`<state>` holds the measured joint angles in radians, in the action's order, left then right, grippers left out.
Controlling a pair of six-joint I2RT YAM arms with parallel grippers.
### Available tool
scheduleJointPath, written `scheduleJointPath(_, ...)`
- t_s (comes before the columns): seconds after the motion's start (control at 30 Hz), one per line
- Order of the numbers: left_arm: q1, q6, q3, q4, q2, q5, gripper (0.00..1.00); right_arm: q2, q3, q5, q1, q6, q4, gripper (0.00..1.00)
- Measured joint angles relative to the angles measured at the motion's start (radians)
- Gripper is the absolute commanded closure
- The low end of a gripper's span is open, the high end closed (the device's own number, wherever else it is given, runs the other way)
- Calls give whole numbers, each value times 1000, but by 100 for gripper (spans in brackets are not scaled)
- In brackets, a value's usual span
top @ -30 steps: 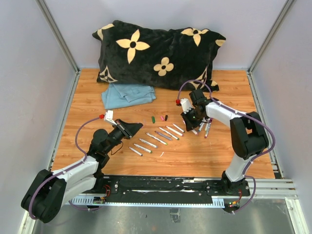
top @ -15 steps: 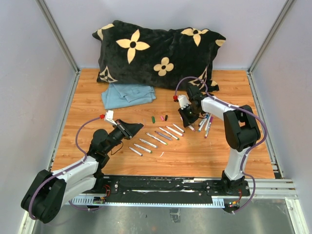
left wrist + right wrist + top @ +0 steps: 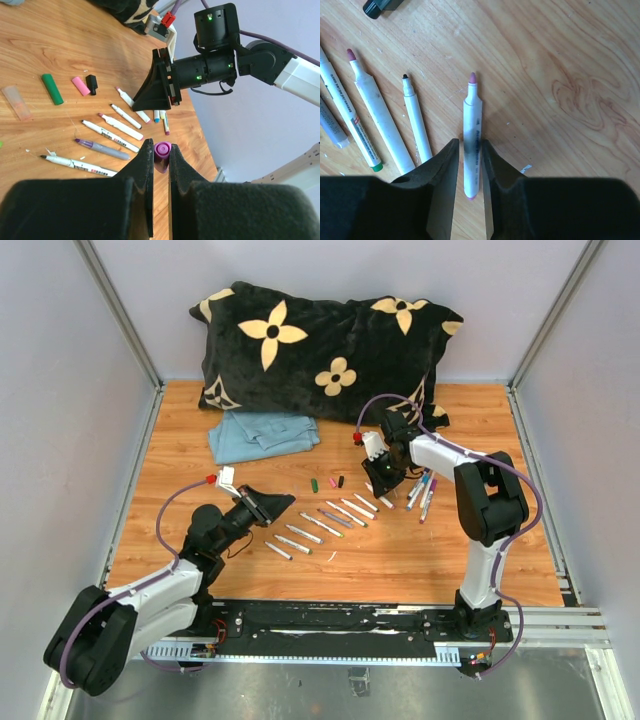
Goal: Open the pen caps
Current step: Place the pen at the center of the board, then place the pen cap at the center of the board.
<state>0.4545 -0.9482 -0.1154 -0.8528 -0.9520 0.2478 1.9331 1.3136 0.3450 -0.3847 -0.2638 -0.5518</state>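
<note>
My left gripper is shut on a purple pen cap and holds it above the table at the near left. Green, pink and black caps lie loose beyond a row of uncapped white and grey pens. My right gripper is low over the right end of that row. A white pen with a pink tip lies on the wood between its jaws, which stand slightly apart from the barrel on both sides.
A few capped pens lie right of the right gripper. A folded blue cloth and a black flowered pillow fill the back. A small clear cap lies left of the green one.
My right gripper moved left and away from the capped pens to the row's right end. Its jaws have parted a little around the white pen. The left arm has not moved.
</note>
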Motion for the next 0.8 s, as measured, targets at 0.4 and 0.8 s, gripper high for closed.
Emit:
scheduleJointPath(0.4,0,-7,0,-7,-28,19,100,-10,0,3,0,-3,-4,66)
scheduleJointPath(0.8,122,-1,-40,-10,-161,-38,100,-157,-21,8,0,-28,-8,53)
